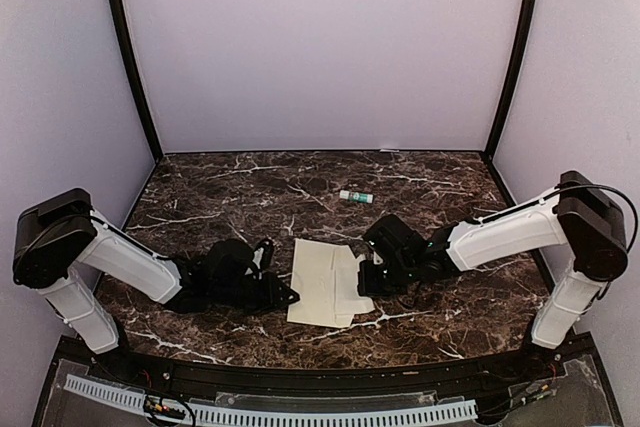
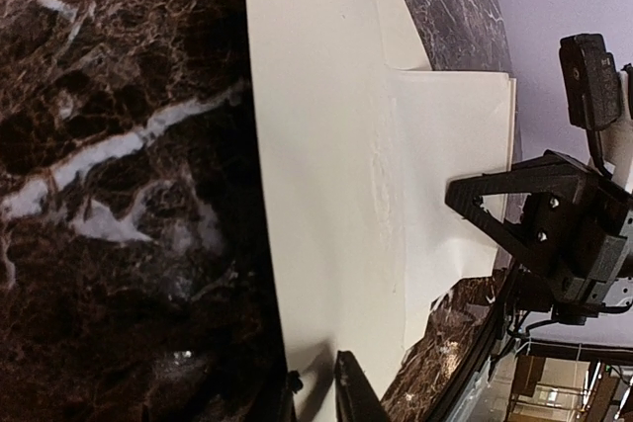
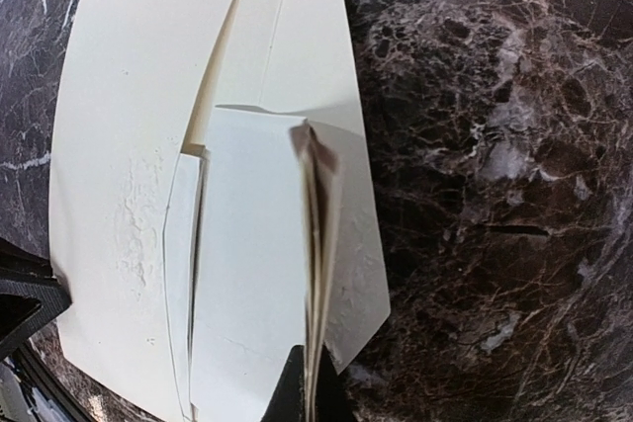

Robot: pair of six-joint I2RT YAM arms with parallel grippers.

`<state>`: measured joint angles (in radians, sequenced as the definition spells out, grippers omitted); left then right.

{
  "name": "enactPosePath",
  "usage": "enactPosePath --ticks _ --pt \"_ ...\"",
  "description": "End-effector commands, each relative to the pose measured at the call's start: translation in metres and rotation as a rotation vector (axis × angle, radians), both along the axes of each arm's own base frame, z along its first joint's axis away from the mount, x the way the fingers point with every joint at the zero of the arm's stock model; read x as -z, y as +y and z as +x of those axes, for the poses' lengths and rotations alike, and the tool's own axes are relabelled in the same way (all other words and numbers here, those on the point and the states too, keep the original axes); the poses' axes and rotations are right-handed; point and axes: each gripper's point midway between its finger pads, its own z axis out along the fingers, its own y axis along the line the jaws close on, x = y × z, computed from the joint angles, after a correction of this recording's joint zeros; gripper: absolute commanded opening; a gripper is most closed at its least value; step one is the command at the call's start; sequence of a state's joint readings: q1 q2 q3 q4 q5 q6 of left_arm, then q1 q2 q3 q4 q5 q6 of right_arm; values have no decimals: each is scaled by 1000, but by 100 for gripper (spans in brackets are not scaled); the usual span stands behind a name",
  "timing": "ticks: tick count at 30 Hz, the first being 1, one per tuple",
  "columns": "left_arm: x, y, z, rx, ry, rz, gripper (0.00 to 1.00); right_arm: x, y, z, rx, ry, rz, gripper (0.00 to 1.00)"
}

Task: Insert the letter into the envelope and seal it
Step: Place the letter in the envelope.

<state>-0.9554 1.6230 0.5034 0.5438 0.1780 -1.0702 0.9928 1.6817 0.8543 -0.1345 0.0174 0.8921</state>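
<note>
While pinching the folded cream paper letter (image 3: 247,244) over the long cream paper envelope (image 3: 119,145) (flat on the dark marble desk (image 3: 495,145)), right end effector (image 3: 315,384) clenched; left end effector (image 1: 288,295) partly open.

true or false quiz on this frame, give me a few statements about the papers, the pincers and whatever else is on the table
1. A glue stick lies on the table beyond the papers, apart from them. True.
2. The right pincer hangs open, clear of any paper. False: it is shut on the edge of the folded letter.
3. The left pincer sits low at the left edge of the envelope. True.
4. The table top is plain white. False: it is dark marble with pale veins.
</note>
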Motion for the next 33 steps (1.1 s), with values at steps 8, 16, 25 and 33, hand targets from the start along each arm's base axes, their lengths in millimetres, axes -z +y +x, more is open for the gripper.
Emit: enactPosePath --ticks 8,16,25,33 --pt "-21 -14 4 17 -34 -96 15 -2 9 4 1 -6 36 0" --pt "-22 -12 2 7 -37 -127 2 -6 11 4 -4 15 81 0" --pt "-10 -15 -1 20 5 -110 0 -12 29 4 -26 34 180 0" --pt "-1 -16 -3 29 27 -93 0 -9 41 3 -46 65 219 0"
